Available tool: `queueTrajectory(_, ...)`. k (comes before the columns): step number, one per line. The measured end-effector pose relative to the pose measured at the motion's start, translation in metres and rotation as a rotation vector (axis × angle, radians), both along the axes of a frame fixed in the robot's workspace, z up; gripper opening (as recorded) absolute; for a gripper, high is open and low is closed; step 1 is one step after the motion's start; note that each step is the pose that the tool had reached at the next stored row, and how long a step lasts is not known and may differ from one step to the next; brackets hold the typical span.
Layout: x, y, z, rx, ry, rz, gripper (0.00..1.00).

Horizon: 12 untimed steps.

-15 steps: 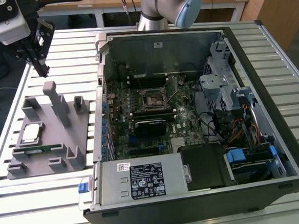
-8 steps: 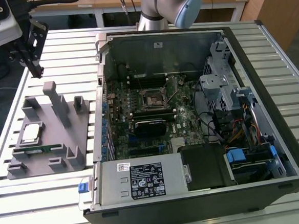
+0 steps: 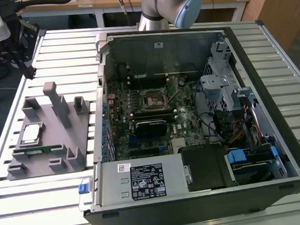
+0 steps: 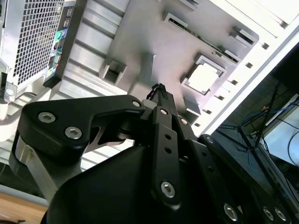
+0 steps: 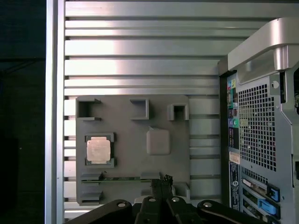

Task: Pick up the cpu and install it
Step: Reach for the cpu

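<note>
Slatted aluminium bench (image 3: 43,202), ribbed and bright. It carries a matte grey fixture (image 3: 63,123) of moulded plastic with raised blocks and shallow pockets.

Open computer case (image 3: 271,83) of dark sheet metal stands just beside the fixture, side panel off. Inside lies a green motherboard (image 3: 140,123) with a square black-framed socket (image 3: 151,98), well apart from the fixture.

Robot arm (image 3: 170,3), pale grey with a blue joint cap, rises beyond the case.

Black gripper (image 5: 161,181), seen in both wrist views (image 4: 161,93), hangs over the fixture's middle, well apart from it. The fingers (image 5: 153,196) look pressed together with nothing between them.

Green memory stick (image 5: 117,178), long and narrow, lies in a slot along one fixture edge. Its end nearer the case sits far below the fingertips and off to one side.

The cpu (image 5: 99,150) is a flat square with a silvery metal top and a pale rim. It rests level in a square pocket on the side of the fixture farthest from the case, not yet lifted (image 3: 31,133).

From the fingers, the cpu lies across the fixture, away from the case. Being square it has no long axis, and its edges run parallel to the fixture's edges.
</note>
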State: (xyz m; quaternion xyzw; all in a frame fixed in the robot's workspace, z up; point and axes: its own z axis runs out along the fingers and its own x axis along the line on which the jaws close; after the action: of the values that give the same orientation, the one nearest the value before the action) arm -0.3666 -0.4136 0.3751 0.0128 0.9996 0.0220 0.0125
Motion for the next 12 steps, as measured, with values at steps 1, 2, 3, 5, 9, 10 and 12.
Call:
queueTrajectory(1,-0.001,0.0000,0.0000,0.0000,0.0000,0.000,0.11)
queueTrajectory(2,-0.003,0.0000,0.0000,0.0000,0.0000,0.000,0.11)
queueTrajectory(3,-0.004,0.0000,0.0000,0.0000,0.0000,0.000,0.11)
queueTrajectory(5,-0.007,0.0000,0.0000,0.0001,-0.0001,0.000,0.11)
queueTrajectory(9,-0.014,0.0000,0.0000,0.0000,0.0001,0.000,0.11)
queueTrajectory(10,-0.016,0.0000,0.0000,0.0000,0.0000,0.000,0.11)
queueTrajectory(12,-0.020,0.0000,0.0000,0.0001,-0.0001,0.000,0.11)
